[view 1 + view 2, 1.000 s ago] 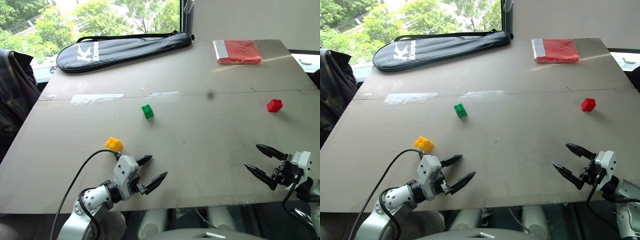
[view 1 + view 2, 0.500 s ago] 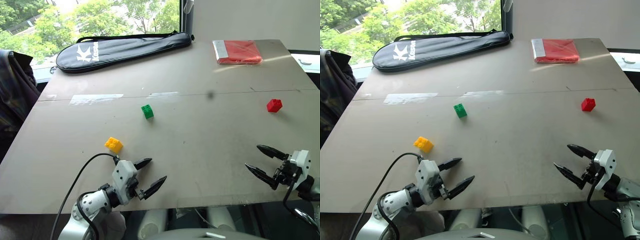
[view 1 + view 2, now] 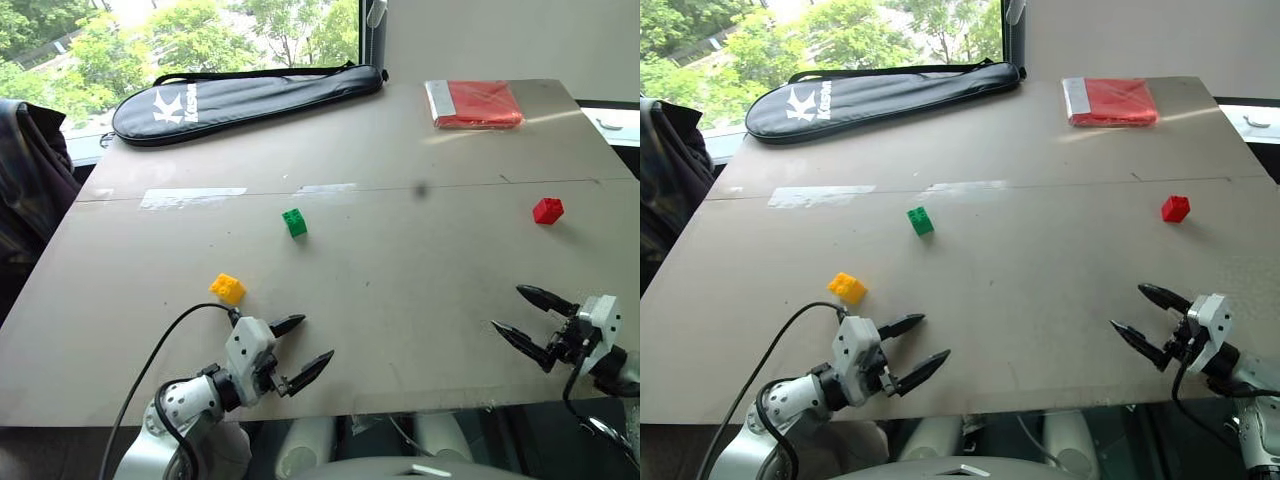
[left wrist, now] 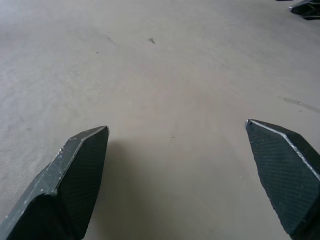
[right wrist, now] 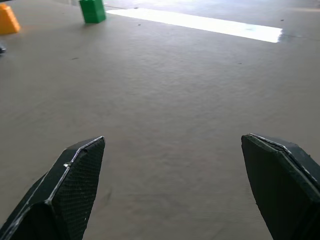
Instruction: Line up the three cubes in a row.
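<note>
3 cubes scattered, both pincers wide open and empty
I hold left gripper (image 3: 303,345) beside yellow cube (image 3: 227,288), right gripper (image 3: 532,323) below red cube (image 3: 548,210), green cube (image 3: 294,222) between, ready to gather them

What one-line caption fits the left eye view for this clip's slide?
Both open grippers, left and right, hover at the table's near edge; yellow, green and red cubes lie scattered.

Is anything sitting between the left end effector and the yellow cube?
Nothing visible. The left end effector is open, and only bare table separates it from the yellow cube. The green cube lies farther back, out of that path.
</note>
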Action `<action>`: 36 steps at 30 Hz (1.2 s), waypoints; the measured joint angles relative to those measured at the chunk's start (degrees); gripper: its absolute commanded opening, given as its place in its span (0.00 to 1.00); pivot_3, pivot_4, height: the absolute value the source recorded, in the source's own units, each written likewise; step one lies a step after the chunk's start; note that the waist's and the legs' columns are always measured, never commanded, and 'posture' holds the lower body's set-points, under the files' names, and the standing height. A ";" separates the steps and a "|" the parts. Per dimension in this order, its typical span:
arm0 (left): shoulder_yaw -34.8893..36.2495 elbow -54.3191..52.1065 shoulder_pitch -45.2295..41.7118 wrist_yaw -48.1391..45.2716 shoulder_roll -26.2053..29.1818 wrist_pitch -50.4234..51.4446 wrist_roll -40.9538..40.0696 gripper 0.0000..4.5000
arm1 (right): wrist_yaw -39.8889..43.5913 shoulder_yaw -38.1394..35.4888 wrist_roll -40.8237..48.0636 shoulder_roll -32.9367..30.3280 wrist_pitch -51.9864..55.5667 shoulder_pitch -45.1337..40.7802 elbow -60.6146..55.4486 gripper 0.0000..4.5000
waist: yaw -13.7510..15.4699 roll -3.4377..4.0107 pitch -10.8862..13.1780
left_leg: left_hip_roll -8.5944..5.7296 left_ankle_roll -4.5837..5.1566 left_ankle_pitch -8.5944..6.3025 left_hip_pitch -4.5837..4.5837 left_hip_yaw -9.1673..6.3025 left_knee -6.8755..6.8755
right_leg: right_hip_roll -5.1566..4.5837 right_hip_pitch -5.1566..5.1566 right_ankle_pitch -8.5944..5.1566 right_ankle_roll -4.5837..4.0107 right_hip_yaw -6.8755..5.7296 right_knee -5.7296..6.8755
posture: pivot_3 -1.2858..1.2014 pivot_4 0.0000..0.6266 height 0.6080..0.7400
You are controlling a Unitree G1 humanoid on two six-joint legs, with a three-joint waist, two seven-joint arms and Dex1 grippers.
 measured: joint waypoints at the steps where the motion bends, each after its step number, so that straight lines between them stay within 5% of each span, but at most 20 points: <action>1: 0.03 -0.86 -0.88 -0.62 0.85 1.10 -0.73 0.99 | -3.21 -0.89 -0.53 0.11 0.65 -1.27 0.26 1.00 | 0.01 0.02 -0.01 | -0.01 0.00 0.00 0.00 0.01 0.02 | 0.01 0.00 0.01 -0.01 0.01 0.01 | 0.52 0.24 0.79; 9: -1.51 -6.32 -16.83 -3.29 6.90 11.81 -5.41 0.99 | -27.26 -3.15 -7.06 -0.36 15.44 -14.71 4.19 1.00 | -0.05 0.04 -0.02 | -0.02 -0.10 0.08 -0.07 0.07 0.02 | 0.10 -0.12 0.12 -0.17 0.06 0.08 | 0.52 0.24 0.79; 14: -2.07 -8.28 -26.60 -3.25 7.79 17.96 -8.50 0.99 | -34.25 -2.56 -9.37 -0.40 21.19 -23.13 6.55 1.00 | -0.65 0.03 -0.02 | -0.01 -0.25 0.17 -0.05 0.12 0.00 | 0.15 -0.12 0.25 0.03 0.09 0.08 | 0.52 0.24 0.79; 19: -2.55 -8.31 -37.23 -2.70 7.87 23.36 -10.74 0.99 | -36.60 -1.02 -10.47 1.34 23.06 -32.82 15.81 1.00 | -1.45 -0.04 0.02 | -0.01 -0.24 0.17 -0.04 0.28 0.01 | 0.17 -0.10 0.26 0.04 0.11 0.08 | 0.52 0.24 0.79; 32: -2.69 -10.75 -39.90 0.02 7.45 28.83 -13.51 0.99 | -34.48 1.08 -12.49 1.56 18.29 -42.04 32.90 1.00 | -1.63 -0.05 0.03 | 0.00 -0.30 0.21 -0.06 0.36 0.01 | 0.18 -0.14 0.26 0.05 0.18 0.07 | 0.52 0.24 0.79; 36: -2.71 -10.74 -39.90 0.53 7.19 29.12 -13.63 1.00 | -33.24 1.46 -13.18 1.56 16.45 -43.33 35.97 0.69 | -1.66 -0.05 0.02 | 0.00 -0.30 0.21 -0.06 0.38 0.02 | 0.19 -0.14 0.26 0.05 0.19 0.10 | 0.52 0.24 0.79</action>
